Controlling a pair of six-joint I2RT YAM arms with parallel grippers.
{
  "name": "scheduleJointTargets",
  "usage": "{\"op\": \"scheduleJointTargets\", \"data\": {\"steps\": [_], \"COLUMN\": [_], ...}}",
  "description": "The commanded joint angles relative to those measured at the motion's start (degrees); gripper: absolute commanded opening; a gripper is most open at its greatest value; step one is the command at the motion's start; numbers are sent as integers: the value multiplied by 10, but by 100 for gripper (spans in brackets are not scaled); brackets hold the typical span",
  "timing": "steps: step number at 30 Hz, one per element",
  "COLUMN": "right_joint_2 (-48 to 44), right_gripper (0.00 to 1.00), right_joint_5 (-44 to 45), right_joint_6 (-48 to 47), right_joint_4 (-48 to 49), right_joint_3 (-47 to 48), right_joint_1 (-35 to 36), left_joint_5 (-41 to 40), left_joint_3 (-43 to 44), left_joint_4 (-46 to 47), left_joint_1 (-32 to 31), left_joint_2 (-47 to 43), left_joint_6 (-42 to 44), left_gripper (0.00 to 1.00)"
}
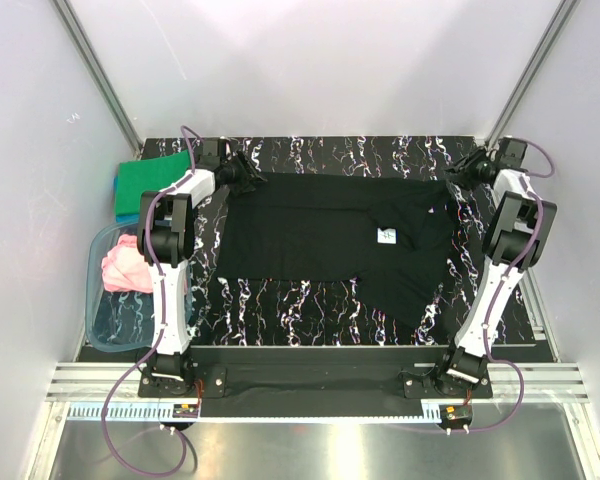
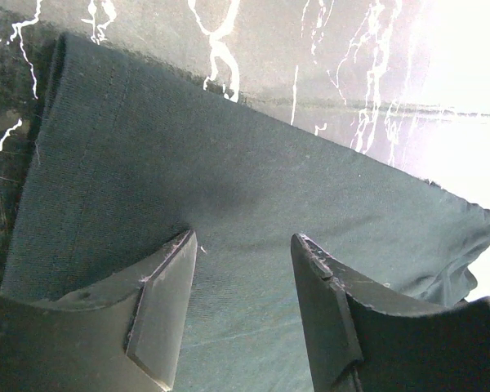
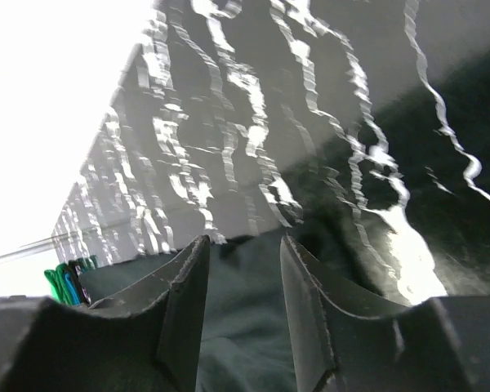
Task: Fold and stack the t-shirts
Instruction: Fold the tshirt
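— Well, what sits in your tub (image 1: pixel 97 305)?
— The pink t-shirt (image 1: pixel 126 268), bunched. Your black t-shirt (image 1: pixel 320 235) lies spread on the table (image 1: pixel 310 305), with the left gripper (image 1: pixel 248 177) and right gripper (image 1: pixel 458 172) at its far corners, both with jaws apart.

black t-shirt (image 1: pixel 320 225): matt knit cloth | table (image 1: pixel 290 312): glossy marbled

Both arms stretch forward, elbows raised high, wrists angled inward; the left gripper (image 2: pixel 245 241) and right gripper (image 3: pixel 243 238) each sit low with jaws parted
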Motion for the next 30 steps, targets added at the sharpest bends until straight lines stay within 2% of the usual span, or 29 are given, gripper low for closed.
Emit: {"op": "scheduleJointTargets", "data": {"steps": [1,6,8,9,11,13,23,27,30], "right_joint_2": [30,39,48,52,54,55,104,126,122], "right_gripper": [47,49,45,35,6,0,0,0,25], "right_joint_5": [7,13,10,12,31,49,65,44,36], "right_joint_6": [5,16,25,28,33,36,58,61,44], "right_joint_4": [-57,-55,-51,-46,-40,-25,13,5,-51], "right_joint_3": [33,32,36,39,40,42,122,168,201], "right_joint_1": [1,1,1,1,1,1,1,1,6], "left_joint_5": [-1,-2,-7,-8,-22,-36,-99,-89,-45], "left_joint_3": [4,5,3,2,1,1,40,52,67], "left_joint_4": [11,9,9,8,6,-4,-34,-26,-16], "left_joint_1": [4,4,4,4,4,5,5,5,4], "left_joint_2": [-9,-9,-11,-11,-13,-10,15,19,0], "left_joint_6": [-5,-4,-3,-4,-7,-11,-17,-24,-18], "left_gripper": [56,56,56,56,56,56,56,56,56]}}
